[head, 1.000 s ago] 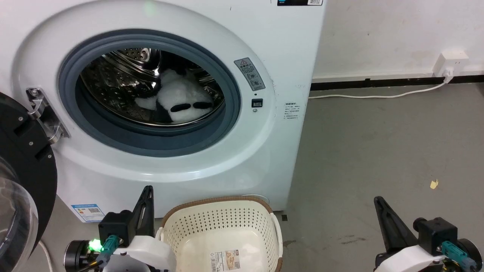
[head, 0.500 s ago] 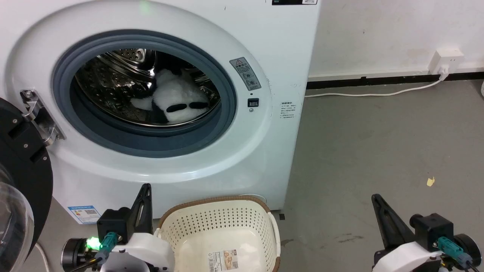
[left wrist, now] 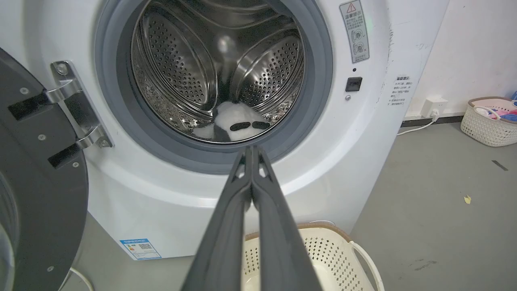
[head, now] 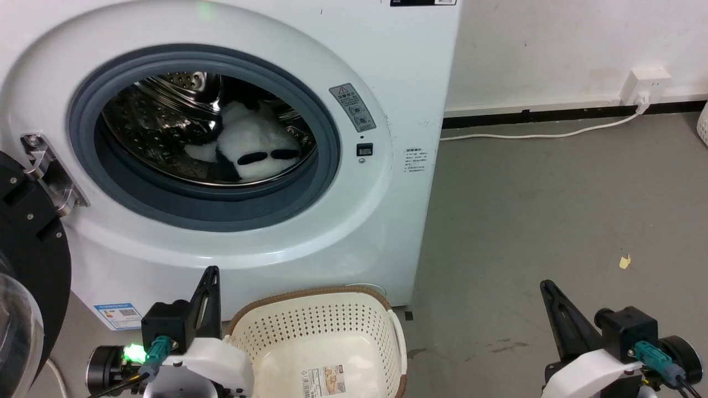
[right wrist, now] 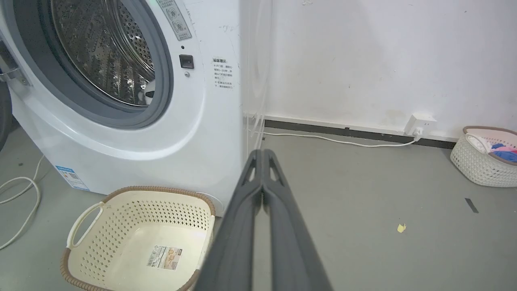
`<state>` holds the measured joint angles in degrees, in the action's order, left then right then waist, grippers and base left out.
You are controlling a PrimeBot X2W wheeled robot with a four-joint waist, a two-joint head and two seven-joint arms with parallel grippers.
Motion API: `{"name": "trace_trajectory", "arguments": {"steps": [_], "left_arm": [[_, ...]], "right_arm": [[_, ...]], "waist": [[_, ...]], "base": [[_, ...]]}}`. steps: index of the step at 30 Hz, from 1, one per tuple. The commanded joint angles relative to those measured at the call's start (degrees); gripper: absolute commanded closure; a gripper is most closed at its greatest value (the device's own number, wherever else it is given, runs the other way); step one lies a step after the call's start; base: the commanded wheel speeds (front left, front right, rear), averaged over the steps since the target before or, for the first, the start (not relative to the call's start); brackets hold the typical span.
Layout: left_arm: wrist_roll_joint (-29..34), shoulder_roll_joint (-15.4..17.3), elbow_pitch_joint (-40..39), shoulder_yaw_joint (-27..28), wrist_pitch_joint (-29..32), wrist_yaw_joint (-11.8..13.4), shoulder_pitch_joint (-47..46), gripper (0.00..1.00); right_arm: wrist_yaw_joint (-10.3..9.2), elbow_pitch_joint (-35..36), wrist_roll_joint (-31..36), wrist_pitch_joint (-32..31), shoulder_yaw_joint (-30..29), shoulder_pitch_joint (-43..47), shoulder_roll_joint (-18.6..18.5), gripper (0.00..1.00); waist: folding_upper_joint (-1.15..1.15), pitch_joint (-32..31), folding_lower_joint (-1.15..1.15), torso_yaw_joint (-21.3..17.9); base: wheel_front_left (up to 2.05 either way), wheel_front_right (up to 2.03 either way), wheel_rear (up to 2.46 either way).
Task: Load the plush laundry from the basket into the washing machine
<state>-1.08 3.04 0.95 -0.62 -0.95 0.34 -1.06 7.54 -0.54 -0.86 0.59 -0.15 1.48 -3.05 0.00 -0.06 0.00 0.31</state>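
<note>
Pretty sure the loading step can be called finished here. The plush laundry [head: 251, 146] is found lying low in the drum of the washing machine [head: 387, 83], well past the grey door ring, with two black patches turned toward the opening. The basket [head: 310, 326] is parked on the floor just in front of the washer, and nothing but its bottom label is seen inside.

The left gripper [left wrist: 251, 150] is pinched closed on nothing, fingers pressed flat together, and the same can be said of the right gripper [right wrist: 262, 152]. In the head view they are held low, one on each side of the basket.

Nothing more is left to be carried over. If anything else is wanted, it's probably the door [head: 27, 249] (hanging wide open at the left), which would call for a sweep from the left arm, since that one is nearer.

Straight into the drum is where the left wrist view is aimed, so the toy's resting spot is confirmed there. The whole basket floor and a handle are given by the right wrist view, plus a second basket [right wrist: 480, 161] of coloured clothes by the wall.
</note>
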Motion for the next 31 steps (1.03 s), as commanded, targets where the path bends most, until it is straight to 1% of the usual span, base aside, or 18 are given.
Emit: {"name": "trace_trajectory", "arguments": {"steps": [1,31], "left_arm": [[0.6,-0.1,-0.5,0.4,0.4,-0.2,1.0,1.00],[1.1,-0.2,-1.0,0.6,1.0,-0.3,1.1,1.00]], "right_arm": [[-0.05,0.4,0.5,-0.2,0.1,-1.2,0.2,1.00],[-0.05,0.5,0.9,-0.6,0.1,-1.5,0.2,1.00]], "waist": [[0.00,0.0,0.00,0.0],[0.00,0.1,0.00,-0.3]], "base": [[0.00,0.00,0.00],[0.00,0.00,0.00]]}}
